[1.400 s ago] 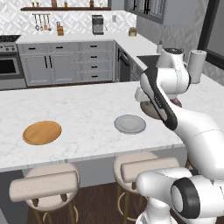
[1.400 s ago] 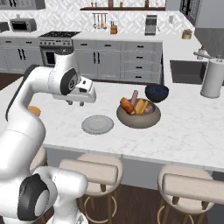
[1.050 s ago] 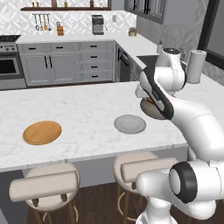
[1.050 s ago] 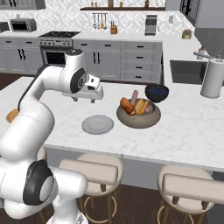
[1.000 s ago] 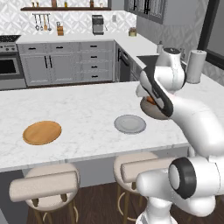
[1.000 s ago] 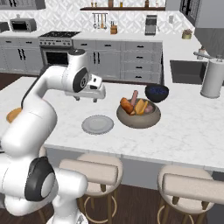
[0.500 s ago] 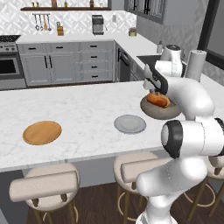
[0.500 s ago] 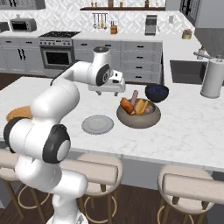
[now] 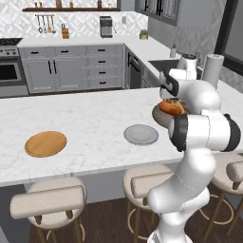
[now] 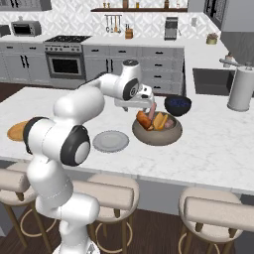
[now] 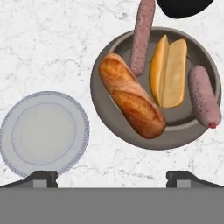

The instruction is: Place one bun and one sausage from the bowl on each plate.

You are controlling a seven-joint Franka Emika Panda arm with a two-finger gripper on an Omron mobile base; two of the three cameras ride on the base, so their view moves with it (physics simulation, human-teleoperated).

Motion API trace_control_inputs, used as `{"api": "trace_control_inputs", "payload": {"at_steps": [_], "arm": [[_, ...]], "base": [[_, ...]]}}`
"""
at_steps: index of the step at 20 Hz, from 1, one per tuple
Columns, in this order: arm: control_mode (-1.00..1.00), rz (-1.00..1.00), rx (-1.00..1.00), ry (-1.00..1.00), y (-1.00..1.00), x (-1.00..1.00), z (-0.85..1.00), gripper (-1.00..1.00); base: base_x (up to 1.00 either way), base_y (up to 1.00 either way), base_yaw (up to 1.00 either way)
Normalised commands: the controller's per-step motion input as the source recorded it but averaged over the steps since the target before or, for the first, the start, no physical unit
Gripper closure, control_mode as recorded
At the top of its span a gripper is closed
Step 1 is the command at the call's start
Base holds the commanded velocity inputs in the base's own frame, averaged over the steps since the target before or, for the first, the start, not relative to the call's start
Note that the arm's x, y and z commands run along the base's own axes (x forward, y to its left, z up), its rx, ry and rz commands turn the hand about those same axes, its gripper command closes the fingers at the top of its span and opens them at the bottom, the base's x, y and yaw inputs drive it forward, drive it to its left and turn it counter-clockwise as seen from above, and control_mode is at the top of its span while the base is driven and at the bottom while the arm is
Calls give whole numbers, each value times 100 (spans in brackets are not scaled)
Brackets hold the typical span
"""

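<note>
The brownish-grey bowl (image 11: pixel 183 133) holds a browned bun (image 11: pixel 131 101), a paler split bun (image 11: pixel 168 72) and two sausages: one leans over the far rim (image 11: pixel 142 37), the other lies at the right side (image 11: pixel 204 96). My gripper (image 11: pixel 112 177) hangs open above the counter just short of the bowl, nothing between its fingertips (image 11: pixel 41 177). From the base, the gripper (image 10: pixel 136 105) hovers beside the bowl (image 10: pixel 157 138). The grey plate (image 10: pixel 110 141) lies left of the bowl, bare. The wooden plate (image 9: pixel 45 143) sits far left on the island, also bare.
A dark blue bowl (image 10: pixel 177 104) stands right behind the food bowl. A paper towel roll (image 10: pixel 241 89) and the sink are at the far right. Stools (image 10: pixel 218 211) line the island's front edge. White marble stretches between the two plates.
The arm has swung from above the grey plate's side toward the bowl, so the hand now hovers at the bowl's near edge. The food and plates have not moved.
</note>
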Motion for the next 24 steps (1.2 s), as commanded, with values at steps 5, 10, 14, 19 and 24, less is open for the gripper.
{"api": "trace_control_inputs", "payload": {"at_steps": [5, 10, 14, 19, 24], "arm": [[-100, 0, -2, -1, -20, 44, -35, -100], [-100, 0, 0, 0, -7, 36, -20, -100], [-100, 0, 0, 3, -26, 48, -24, -100], [-100, 0, 0, 2, -18, 44, -26, -100], [-100, 0, 0, 1, 3, 5, -25, -100]], "base": [[0, 0, 0], [0, 0, 0], [0, 0, 0], [0, 0, 0], [0, 0, 0]]}}
